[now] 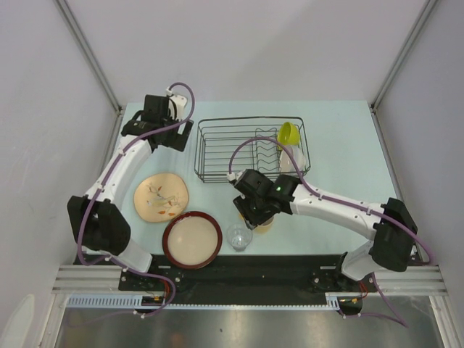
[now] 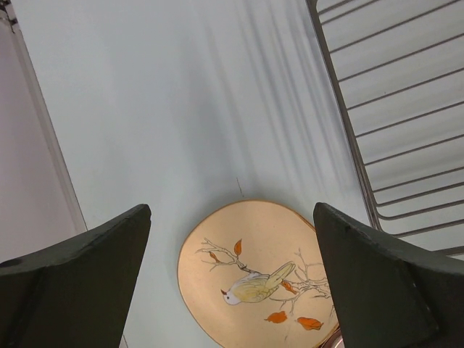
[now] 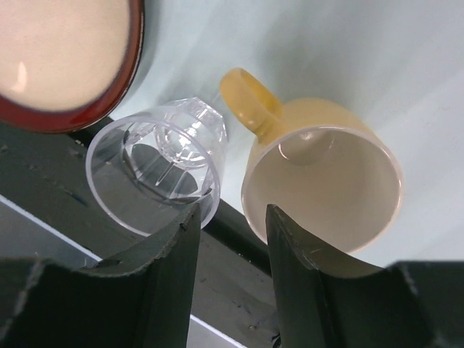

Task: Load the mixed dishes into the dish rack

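Observation:
The black wire dish rack [image 1: 250, 148] stands at the back and holds the lime green bowl [image 1: 288, 133] and the small pale saucer [image 1: 291, 160] at its right end. The beige floral plate [image 1: 161, 196] and the dark-red-rimmed cream dish [image 1: 192, 239] lie on the table at the front left. The clear glass [image 3: 156, 170] and the pale yellow mug [image 3: 322, 181] lie side by side near the front edge. My right gripper [image 3: 232, 217] is open just above them, its right finger over the mug's rim. My left gripper [image 2: 232, 209] is open and empty, high above the table behind the plate [image 2: 254, 275].
The rack's left wall [image 2: 362, 167] shows at the right of the left wrist view. The table's front edge and a dark rail [image 1: 290, 264] run just below the glass [image 1: 239, 235]. Grey walls close in the table on both sides.

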You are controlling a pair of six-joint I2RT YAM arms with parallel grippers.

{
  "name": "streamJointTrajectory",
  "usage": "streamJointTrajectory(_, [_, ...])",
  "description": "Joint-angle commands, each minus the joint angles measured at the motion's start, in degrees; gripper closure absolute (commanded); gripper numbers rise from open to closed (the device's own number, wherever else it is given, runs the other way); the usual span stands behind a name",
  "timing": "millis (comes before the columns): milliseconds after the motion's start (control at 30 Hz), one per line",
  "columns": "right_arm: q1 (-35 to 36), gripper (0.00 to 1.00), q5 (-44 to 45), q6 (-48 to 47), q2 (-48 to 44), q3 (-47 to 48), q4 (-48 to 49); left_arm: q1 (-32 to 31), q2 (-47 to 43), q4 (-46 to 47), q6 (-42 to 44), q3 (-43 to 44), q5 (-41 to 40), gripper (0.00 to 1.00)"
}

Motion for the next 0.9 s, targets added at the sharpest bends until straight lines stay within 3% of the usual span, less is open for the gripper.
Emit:
streamJointTrajectory(0, [0.1,0.54,2.1,-1.2,1.0,-0.5,1.5,0.0,-2.8,-0.1,-0.2,-1.6,1.9,0.0])
streamJointTrajectory(467, [-4.7,0.56,3.0,-2.8,1.0,-1.0,2.5,0.0,-3.9,0.1,-0.6,-3.2,3.0,0.0])
streamJointTrajectory(867, [-4.4,0.62,4.6,-3.1,1.8,-3.4,2.8,0.0,-4.3,-0.1,-0.6,-2.9,3.1,0.0])
